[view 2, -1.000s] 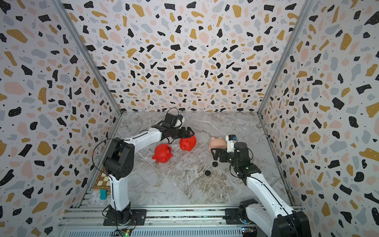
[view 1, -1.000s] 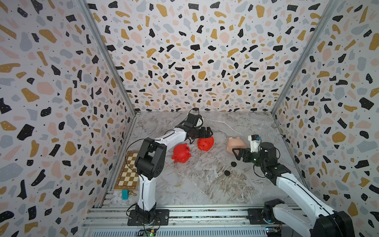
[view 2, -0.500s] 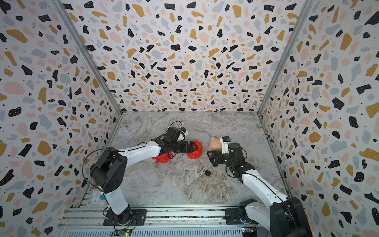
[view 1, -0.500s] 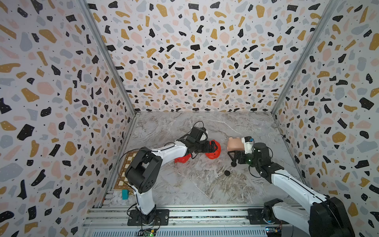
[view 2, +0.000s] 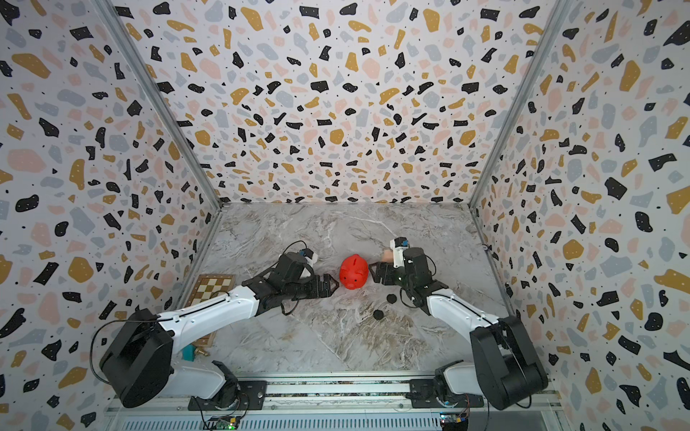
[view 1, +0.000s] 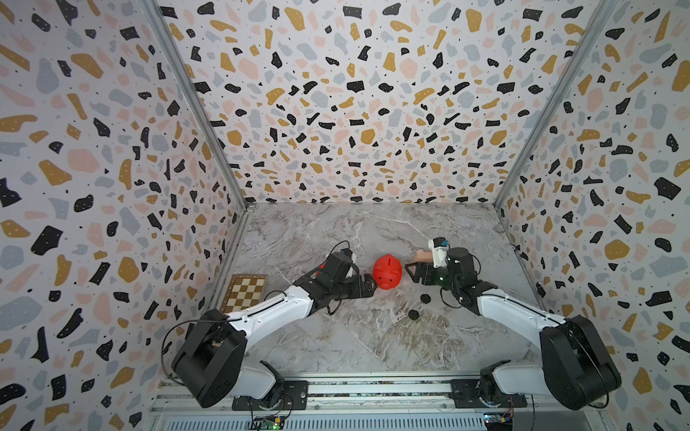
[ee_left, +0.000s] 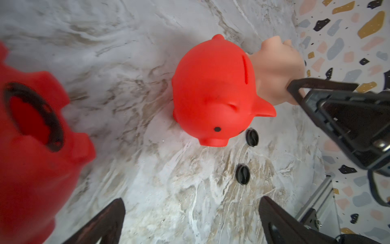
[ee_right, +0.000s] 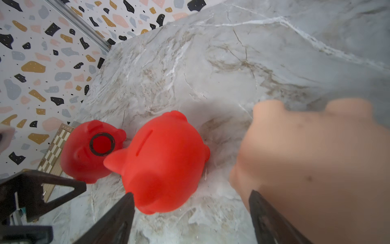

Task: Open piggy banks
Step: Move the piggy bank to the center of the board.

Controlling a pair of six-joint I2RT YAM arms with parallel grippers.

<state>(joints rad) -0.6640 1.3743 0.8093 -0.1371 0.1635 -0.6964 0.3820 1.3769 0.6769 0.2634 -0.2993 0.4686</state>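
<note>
Nearest: two black plugs point(view 1: 413, 314) lie loose on the tabletop point(view 1: 373, 350), close together, just in front of the right jaws. So prob two banks are done already.

Mid: upright red pig point(view 1: 387, 271) stands on its feet btwn the two arms, slot up, snout toward the near side. Belly is hidden, so can't tell if its plug is in. My guess is yes, and it's the one left.
- left jaws: spread wide, empty, tips just beside the pig; left wrist view shows a clear gap to it.
- right jaws: apart too, nothing clamped. One finger point(ee_right: 266, 217) sits in front of the peach pig point(ee_right: 316, 158).
- chessboard point(view 1: 246, 293) by the left wall, not involved.

Further back: opened red pig point(ee_right: 88, 152) lies on its side behind the left arm, round hole bare, no plug. Peach pig sits just behind the right jaws, near the upright red one; its hole isn't visible.

Step in hand: approach on the last bank. Nxt: one pair of jaws must close across the round, prob slippery body & tip it belly-up. The other pair then works the plug out.
</note>
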